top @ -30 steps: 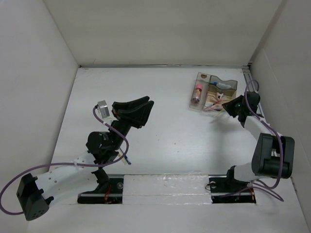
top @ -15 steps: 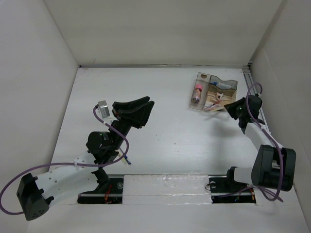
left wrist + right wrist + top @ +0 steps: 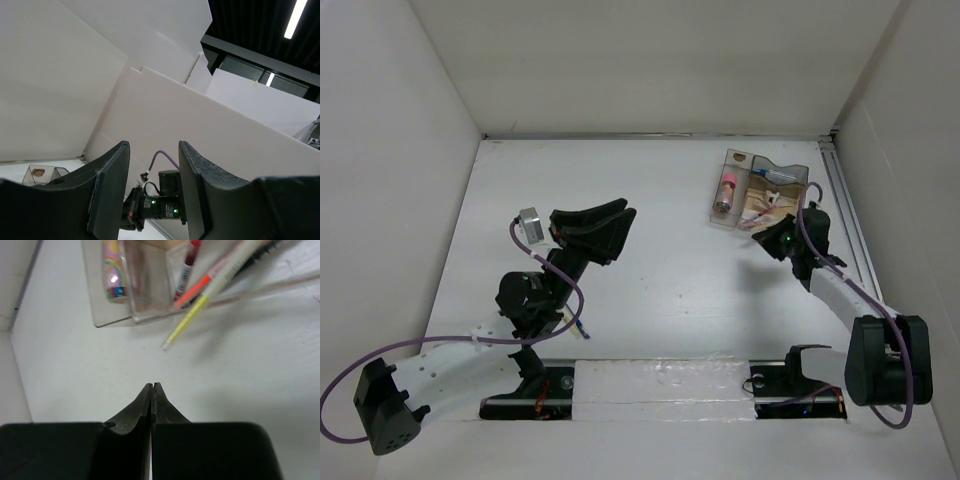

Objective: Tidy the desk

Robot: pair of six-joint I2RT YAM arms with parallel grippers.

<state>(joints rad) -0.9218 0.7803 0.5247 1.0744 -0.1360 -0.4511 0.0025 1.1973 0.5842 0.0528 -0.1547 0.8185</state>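
Note:
The desk is a flat white tabletop between white walls. At its back right stands a clear compartment tray holding a pink tube and several pens. In the right wrist view the tray and the pens, one yellow-tipped and sticking out, lie just beyond my right gripper, which is shut with nothing between its fingers. From above, my right gripper hovers just in front of the tray. My left gripper is raised over the desk's left half, open and empty, its fingers pointing up toward the right wall.
A metal rail runs along the desk's right edge. White panels wall the left, back and right sides. The arm bases sit on a strip at the near edge. Through the left wrist view my right arm's wrist shows between the fingers.
My right gripper has closed fully and drawn back toward the near left, away from the tray and its pens. The left arm has not moved.

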